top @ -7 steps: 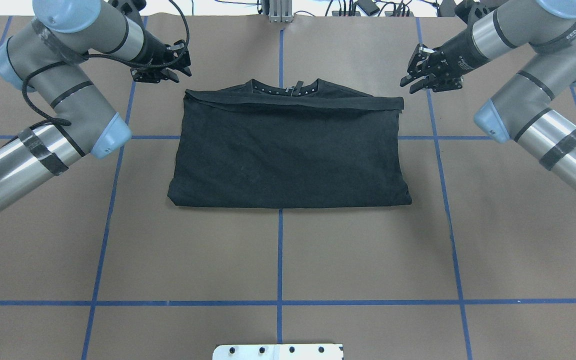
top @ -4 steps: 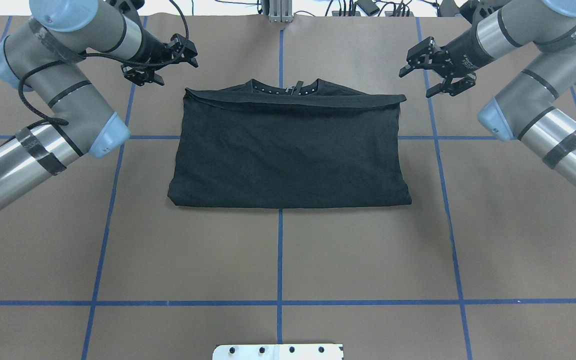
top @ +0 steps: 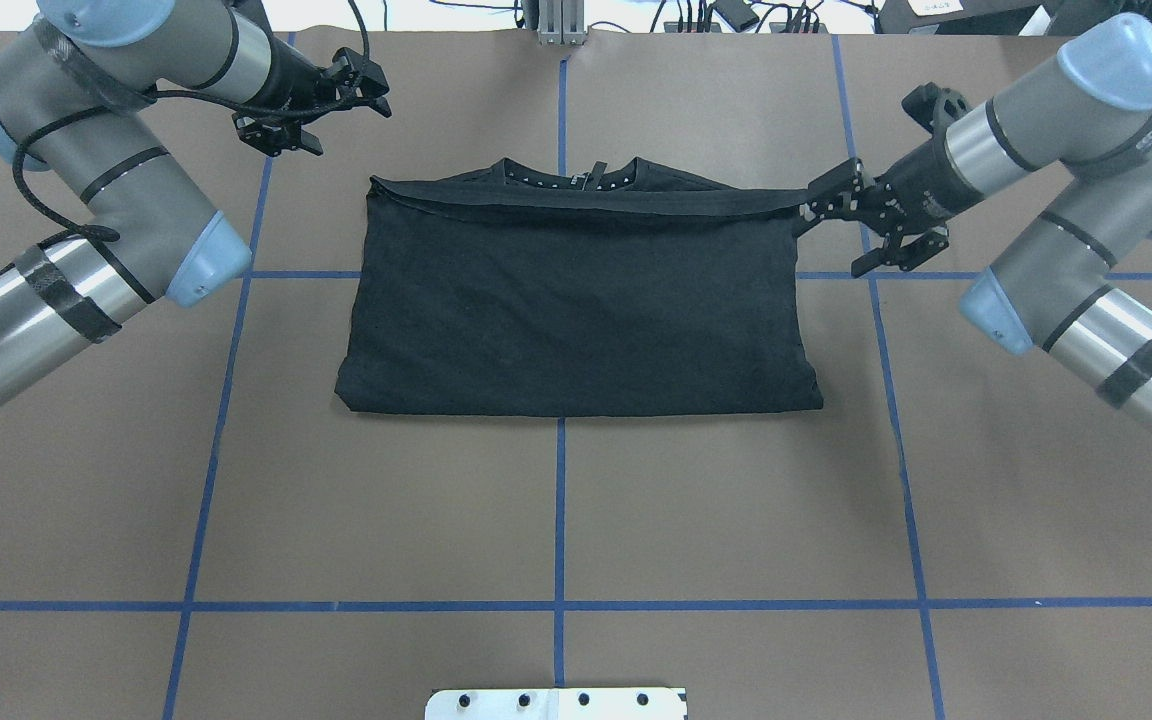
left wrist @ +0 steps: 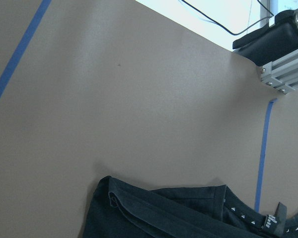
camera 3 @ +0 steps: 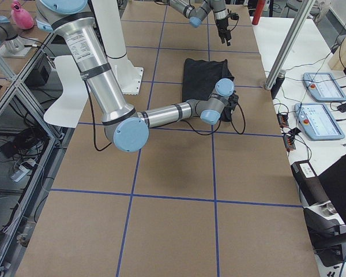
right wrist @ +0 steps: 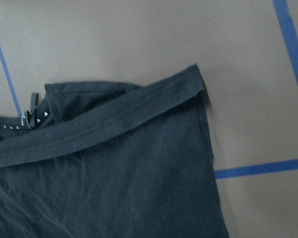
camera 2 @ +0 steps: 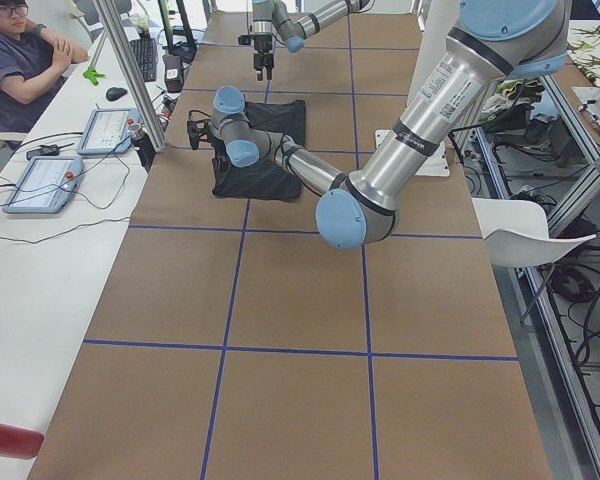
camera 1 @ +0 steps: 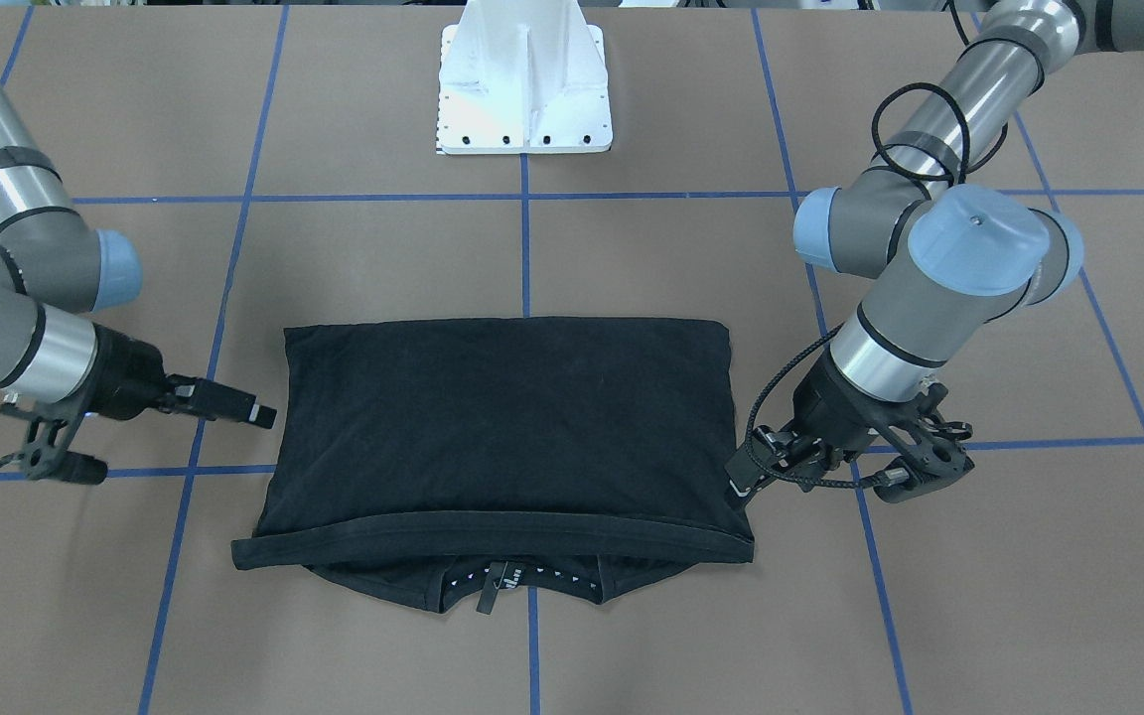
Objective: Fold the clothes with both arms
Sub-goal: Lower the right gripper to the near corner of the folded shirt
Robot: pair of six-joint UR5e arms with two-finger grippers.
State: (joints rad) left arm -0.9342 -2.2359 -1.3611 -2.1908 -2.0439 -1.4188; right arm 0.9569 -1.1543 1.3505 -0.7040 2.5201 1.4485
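T-shirt (top: 576, 300) is laid flat mid-table (top: 736, 500), folded once, long axis L–R across the robot. Hem band (top: 586, 203) is on far edge, collar (top: 576, 175) peeking beyond. R gripper (top: 836, 240) is seen spread and empty, just beside far-R corner (top: 798, 205), which lies inboard of it. L gripper (top: 346, 120) is likewise spread and empty, apart from far-L corner (top: 374, 188). R is judged nearer a pinch. Ht over cloth not resolved. Bare table is left all round, most on robot side.
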